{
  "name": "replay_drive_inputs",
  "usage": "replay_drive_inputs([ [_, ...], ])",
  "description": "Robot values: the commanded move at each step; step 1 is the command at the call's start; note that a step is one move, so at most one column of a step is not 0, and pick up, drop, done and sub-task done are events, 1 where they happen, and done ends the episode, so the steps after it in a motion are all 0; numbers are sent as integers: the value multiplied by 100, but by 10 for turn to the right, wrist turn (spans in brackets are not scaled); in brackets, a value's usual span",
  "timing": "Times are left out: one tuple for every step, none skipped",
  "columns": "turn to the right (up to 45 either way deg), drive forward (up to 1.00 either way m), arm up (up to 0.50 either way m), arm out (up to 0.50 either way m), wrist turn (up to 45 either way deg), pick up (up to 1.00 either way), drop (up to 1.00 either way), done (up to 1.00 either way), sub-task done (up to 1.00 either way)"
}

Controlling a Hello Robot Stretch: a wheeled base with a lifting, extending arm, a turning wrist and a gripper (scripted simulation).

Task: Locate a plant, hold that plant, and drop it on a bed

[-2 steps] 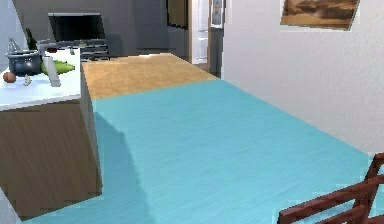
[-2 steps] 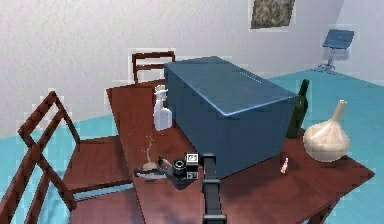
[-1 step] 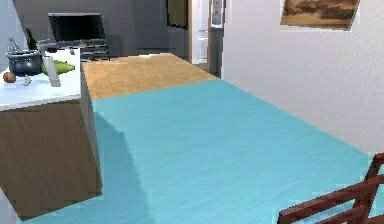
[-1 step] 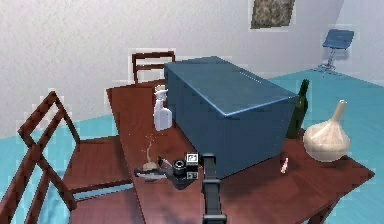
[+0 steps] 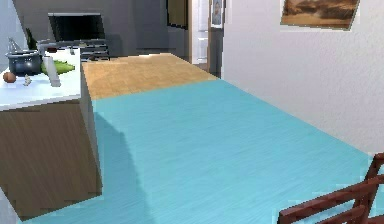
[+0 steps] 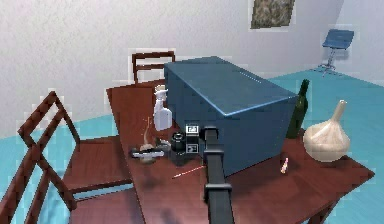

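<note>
Floor (image 5: 240,140), blue-green and wide, is the biggest thing we see ahead. At the forward view's left stands a white-topped table (image 5: 25,95). It has a dark pot (image 5: 24,62) and a green patch (image 5: 63,68) on it.

In the arm side view we see a brown table (image 6: 300,185). A big blue box (image 6: 225,105) sits on it. A wooden chair (image 6: 95,165) stands at the table's left side.

The dark arm (image 6: 214,175) reaches up over the brown table, in front of the box. A cream vase (image 6: 328,135) with a thin neck stands at the right. A dark bottle (image 6: 299,108) stands between it and the box. A pale bottle (image 6: 160,108) stands just left of the box.

The pincer (image 6: 150,152) is at the arm's end, low by the table top. A small thin thing (image 6: 150,130) stands on the table right by it. We cannot tell if that is the plant, and we cannot tell if the pincer holds anything.
</note>
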Motion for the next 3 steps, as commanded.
replay_drive_inputs([
  [0,0,18,0,0,0,0,0,0],
  [0,0,0,0,-450,0,0,0,0],
  [0,0,0,0,-420,0,0,0,0],
])
